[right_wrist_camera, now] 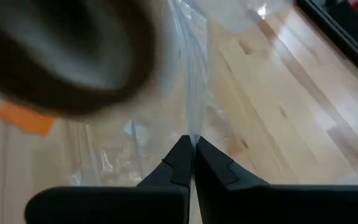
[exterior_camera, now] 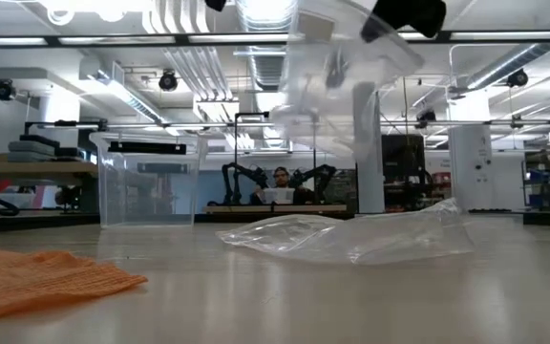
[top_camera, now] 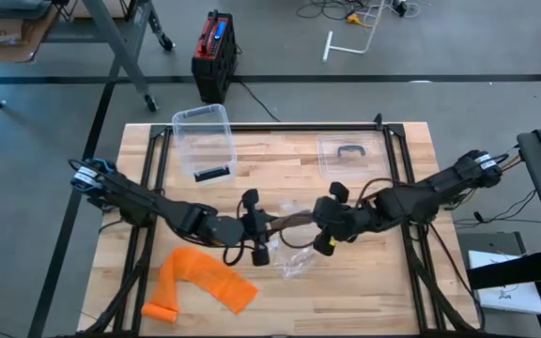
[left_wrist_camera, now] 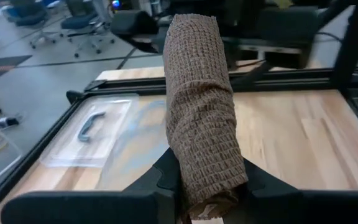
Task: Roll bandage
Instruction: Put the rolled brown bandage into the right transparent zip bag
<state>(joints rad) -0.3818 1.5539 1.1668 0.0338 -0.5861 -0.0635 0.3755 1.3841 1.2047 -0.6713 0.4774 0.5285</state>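
Bandage roll stands clamped in the left tool, long axis pointing toward the right tool, clenched on a clear bag

We find no readable text, labels, brands, numbers or signs on the table top itself, though there are labels on the arms.
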